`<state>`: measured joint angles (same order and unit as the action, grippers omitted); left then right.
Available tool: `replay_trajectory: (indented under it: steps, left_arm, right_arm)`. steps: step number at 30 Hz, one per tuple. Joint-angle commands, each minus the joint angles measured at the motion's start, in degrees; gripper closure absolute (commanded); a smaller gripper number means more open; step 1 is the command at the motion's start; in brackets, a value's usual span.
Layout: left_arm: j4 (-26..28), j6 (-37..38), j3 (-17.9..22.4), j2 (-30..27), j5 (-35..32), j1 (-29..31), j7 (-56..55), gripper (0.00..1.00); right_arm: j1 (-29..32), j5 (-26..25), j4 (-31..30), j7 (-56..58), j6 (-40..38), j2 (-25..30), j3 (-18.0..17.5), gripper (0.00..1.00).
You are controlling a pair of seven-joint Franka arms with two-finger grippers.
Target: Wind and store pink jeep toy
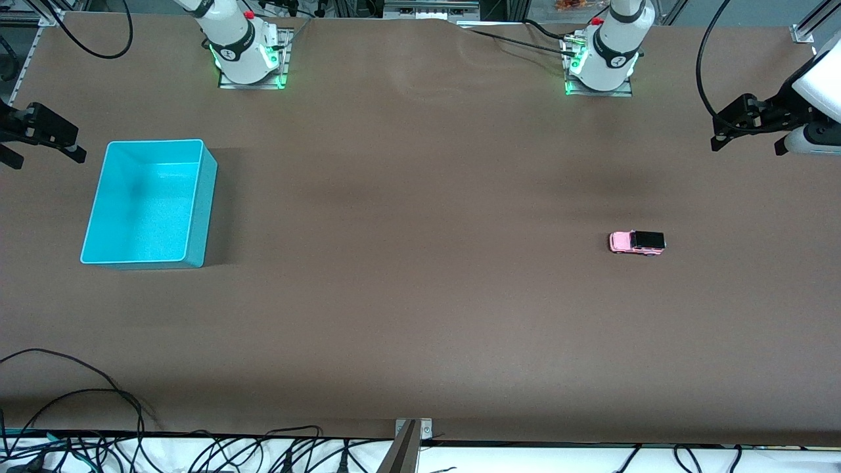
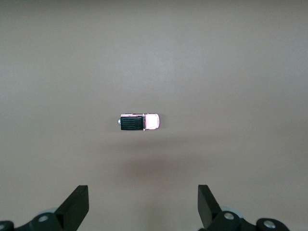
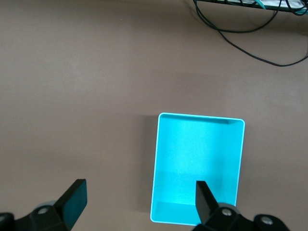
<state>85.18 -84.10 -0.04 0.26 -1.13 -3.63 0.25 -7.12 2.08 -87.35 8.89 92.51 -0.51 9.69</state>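
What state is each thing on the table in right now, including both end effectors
pink jeep toy: upright on its wheels on the table, toward the left arm's end, untouched.
turquoise bin: open-topped, nothing in it, toward the right arm's end.
left end effector: open, holding nothing, up over the table near the jeep.
right end effector: open, holding nothing, up over the table beside the bin.

one pink jeep toy (image 1: 636,242), one turquoise bin (image 1: 205,197), two open claws, left claw (image 1: 746,128), right claw (image 1: 46,138)
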Motion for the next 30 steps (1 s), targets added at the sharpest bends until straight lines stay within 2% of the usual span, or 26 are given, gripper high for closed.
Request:
replay_trajectory:
  steps: [1,30]
  left_arm:
    - [-1.7,1.4,0.0,0.7,1.4,0.3,-0.2,0.00]
    - [-1.8,1.3,0.0,0.7,1.4,0.3,-0.4,0.00]
  right_arm:
    - [0.2,0.1,0.7,-0.6,-1.4,0.1,0.1,0.00]
    - [0.0,-0.6,1.1,-0.6,-2.6,0.1,0.0,0.00]
